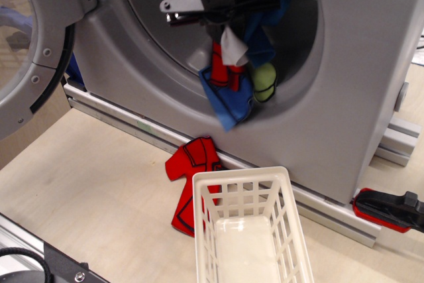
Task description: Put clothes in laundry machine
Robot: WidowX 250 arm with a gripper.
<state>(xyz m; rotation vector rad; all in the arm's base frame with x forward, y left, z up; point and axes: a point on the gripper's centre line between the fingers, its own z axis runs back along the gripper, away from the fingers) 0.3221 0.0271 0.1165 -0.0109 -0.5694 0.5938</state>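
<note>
My gripper (222,14) is shut on a hanging bundle of clothes (233,74): a whitish-grey cloth, bright blue cloth, a red piece with black trim and a lime-green bit (264,79). It holds the bundle at the round front opening of the grey laundry machine (358,77), with the bundle's lower end over the opening's lower rim. One red garment with black trim (189,180) lies on the table in front of the machine, behind the white basket. The machine's round door (30,44) stands open at the left.
A white slatted plastic basket (248,236) stands on the wooden table at the front, with no clothes in it. An aluminium rail (139,124) runs along the machine's base. A red and black clamp (387,209) lies at the right.
</note>
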